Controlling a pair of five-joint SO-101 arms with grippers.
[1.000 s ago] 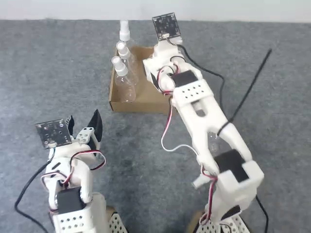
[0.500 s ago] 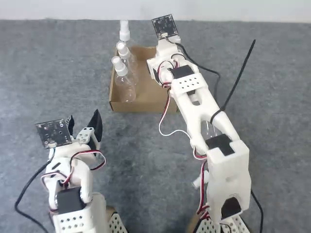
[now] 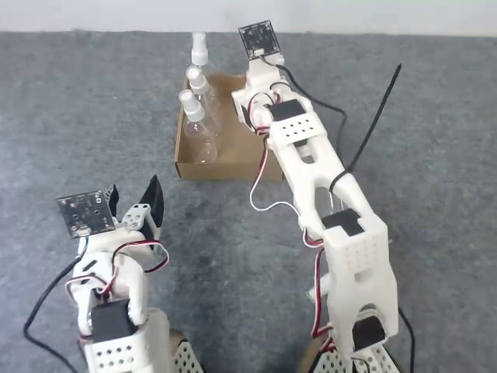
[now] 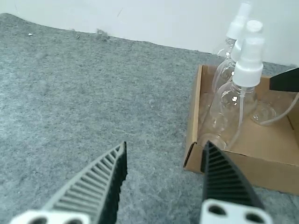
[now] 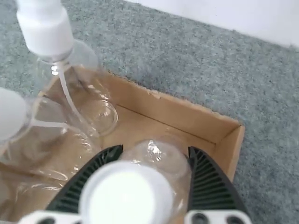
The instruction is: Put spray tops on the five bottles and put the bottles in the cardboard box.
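The cardboard box (image 3: 233, 167) sits on the grey felt surface (image 3: 85, 109), towards the far side in the high view. Three bottles (image 3: 200, 140) with white spray tops stand upright in a row along one wall of the box, close together. The right arm (image 3: 311, 163) stretches out over the box. Its right gripper (image 5: 154, 150) has its fingers (image 5: 205, 182) pinching a fourth clear bottle (image 5: 161, 163) from both sides, with the bottle's white spray top (image 5: 126, 196) towards the camera and its base over the box floor, beside the other three. The left gripper (image 4: 164, 145) hangs over bare felt, well short of the box, its fingers (image 4: 105, 177) spread wide with nothing between them.
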